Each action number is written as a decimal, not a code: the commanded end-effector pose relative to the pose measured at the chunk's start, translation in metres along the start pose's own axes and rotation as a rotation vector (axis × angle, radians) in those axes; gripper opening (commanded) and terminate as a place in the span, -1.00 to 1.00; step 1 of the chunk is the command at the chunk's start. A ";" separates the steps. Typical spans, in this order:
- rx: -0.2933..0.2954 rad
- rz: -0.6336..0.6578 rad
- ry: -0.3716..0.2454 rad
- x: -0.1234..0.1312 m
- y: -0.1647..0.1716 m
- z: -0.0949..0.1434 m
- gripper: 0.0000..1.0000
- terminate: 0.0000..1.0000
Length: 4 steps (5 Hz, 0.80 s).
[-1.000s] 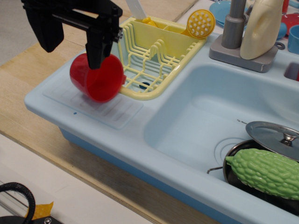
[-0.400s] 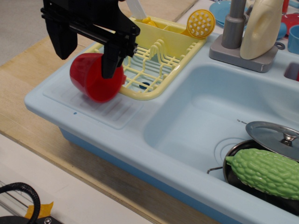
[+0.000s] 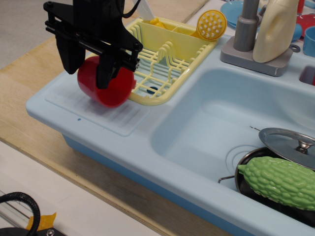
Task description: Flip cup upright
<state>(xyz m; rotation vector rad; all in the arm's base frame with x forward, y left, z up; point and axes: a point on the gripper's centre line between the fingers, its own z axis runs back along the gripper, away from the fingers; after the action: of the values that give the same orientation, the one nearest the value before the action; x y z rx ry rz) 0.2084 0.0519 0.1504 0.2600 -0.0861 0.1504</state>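
Note:
The red cup (image 3: 117,91) lies on its side on the ribbed drain board (image 3: 120,120) of the light blue toy sink, touching the yellow dish rack (image 3: 162,64). My black gripper (image 3: 86,80) hangs over it from above. Its two fingers stand apart. The left finger (image 3: 70,59) is at the cup's left edge and the right finger (image 3: 106,73) is in front of the cup's middle. The cup's left half sits between and behind them. The cup's handle is hidden.
The sink basin (image 3: 206,123) is to the right, holding a pot with a green bumpy vegetable (image 3: 278,182) and a steel lid (image 3: 290,140). A grey faucet (image 3: 246,29) and a cream bottle (image 3: 275,29) stand behind. The wooden counter (image 3: 24,98) lies to the left.
The gripper has moved right and down over the cup, and its fingers have come closer together. The cup has shifted slightly right towards the rack.

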 end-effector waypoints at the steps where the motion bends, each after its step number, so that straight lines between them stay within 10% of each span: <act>1: 0.002 0.004 -0.004 0.003 0.001 0.001 -1.00 -1.00; 4: 0.021 0.037 0.075 0.003 0.014 0.011 -1.00 -1.00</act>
<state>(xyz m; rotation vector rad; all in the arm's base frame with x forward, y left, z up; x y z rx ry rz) 0.2086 0.0634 0.1494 0.2375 0.0753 0.1603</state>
